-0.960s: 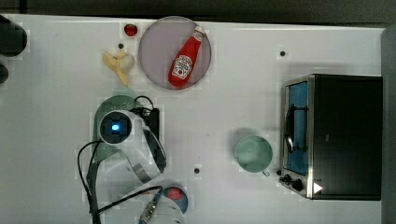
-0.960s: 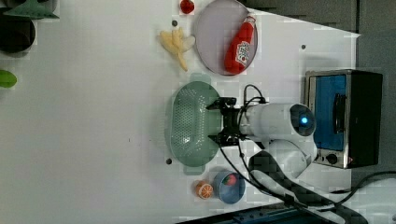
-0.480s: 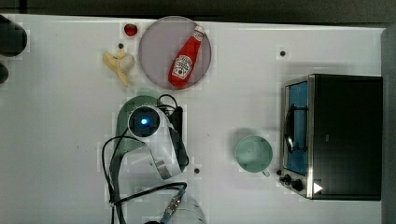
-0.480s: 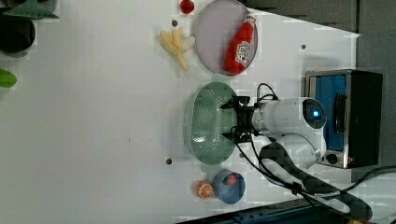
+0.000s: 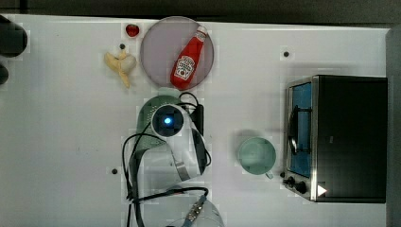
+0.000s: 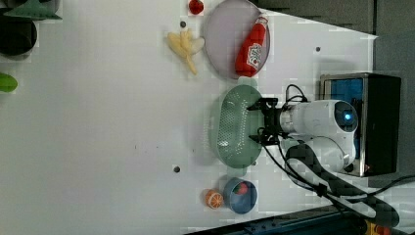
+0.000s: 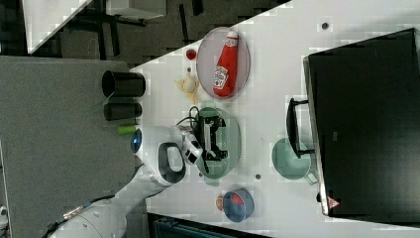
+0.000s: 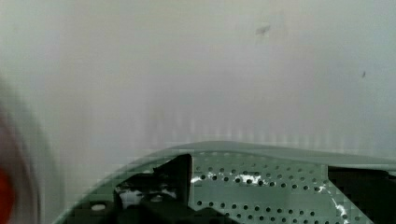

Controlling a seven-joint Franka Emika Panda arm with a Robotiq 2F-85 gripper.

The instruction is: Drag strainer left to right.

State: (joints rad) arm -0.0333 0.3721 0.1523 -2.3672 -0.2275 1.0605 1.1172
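The strainer [image 6: 229,128] is a pale mint-green oval colander dotted with holes, lying on the white table just below the plate in the left view. In the top view the arm's wrist covers most of the strainer [image 5: 146,112]. My gripper [image 6: 258,122] points into the bowl from the left view's right. It is open, with both black fingers spread wide inside the strainer. The right view shows the gripper [image 7: 214,138] over the strainer [image 7: 234,141]. In the wrist view the perforated wall of the strainer [image 8: 271,179] lies between my dark fingertips [image 8: 173,179].
A grey plate [image 5: 158,45] holding a ketchup bottle [image 5: 187,60] lies just beyond the strainer, with a banana [image 5: 120,64] beside it. A smooth mint cup [image 5: 256,155] and a toaster oven [image 5: 345,137] stand at the top view's right. A blue bowl [image 6: 240,195] sits near the arm's base.
The arm and the strainer have slid together toward the top view's right, closer to the cup and oven. The fingers stay spread inside the bowl.
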